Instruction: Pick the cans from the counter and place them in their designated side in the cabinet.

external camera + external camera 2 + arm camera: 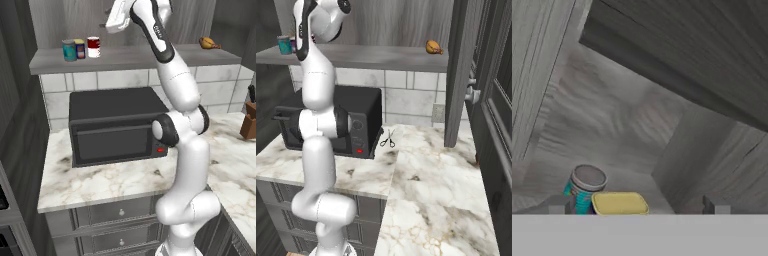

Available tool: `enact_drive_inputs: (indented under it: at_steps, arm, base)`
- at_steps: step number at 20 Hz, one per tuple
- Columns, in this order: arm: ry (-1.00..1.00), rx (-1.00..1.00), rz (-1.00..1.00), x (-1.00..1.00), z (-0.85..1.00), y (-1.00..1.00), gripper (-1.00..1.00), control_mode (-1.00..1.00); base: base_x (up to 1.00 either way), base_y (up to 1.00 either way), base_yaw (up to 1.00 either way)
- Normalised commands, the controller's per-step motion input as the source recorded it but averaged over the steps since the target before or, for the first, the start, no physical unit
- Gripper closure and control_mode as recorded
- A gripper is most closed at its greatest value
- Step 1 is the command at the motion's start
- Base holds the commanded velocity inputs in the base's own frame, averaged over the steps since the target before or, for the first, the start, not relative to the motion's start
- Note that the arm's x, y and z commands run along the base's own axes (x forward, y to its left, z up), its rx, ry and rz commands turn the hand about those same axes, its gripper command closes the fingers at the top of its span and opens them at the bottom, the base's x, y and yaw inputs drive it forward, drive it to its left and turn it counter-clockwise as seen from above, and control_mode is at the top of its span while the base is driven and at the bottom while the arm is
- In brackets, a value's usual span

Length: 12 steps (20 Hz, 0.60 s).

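Honestly the risky bit from here looks like the hand clipping something on that shelf: the gripper [107,25] hangs right above the cabinet [135,57] board with its jaws spread wide and nothing between them, and all three cans are bunched up tight just below and to its left. If it swings or drops carelessly, I'd guess it knocks the red can [93,47] into its neighbours or off the front edge onto the microwave [116,125]. Both task cans already sit on the left end of the shelf: the yellow-topped can [80,48] is squeezed between the teal can [69,50] and the red one, pretty much touching. From the hand's own camera the yellow lid shows up right at the bottom, close under the fingers, with the teal can beside it. The lumpy food thing [210,43] is way off at the other end. The counter [100,182] below has no cans on it that I can see.
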Motion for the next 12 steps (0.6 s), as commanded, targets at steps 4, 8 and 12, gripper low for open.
enact_drive_inputs:
  at_steps: [4,8,12]
  arm:
    - [-0.19,0.0,0.09,-0.7,-0.48,0.03,-1.0,-1.0]
    - [-0.21,0.0,0.09,-0.68,-0.38,0.1,-1.0,-1.0]
    - [-0.19,0.0,0.08,-0.64,-0.24,0.18,-1.0,-1.0]
  base:
    - [0.0,0.0,0.0]
    - [0.0,0.0,0.0]
    - [0.0,0.0,0.0]
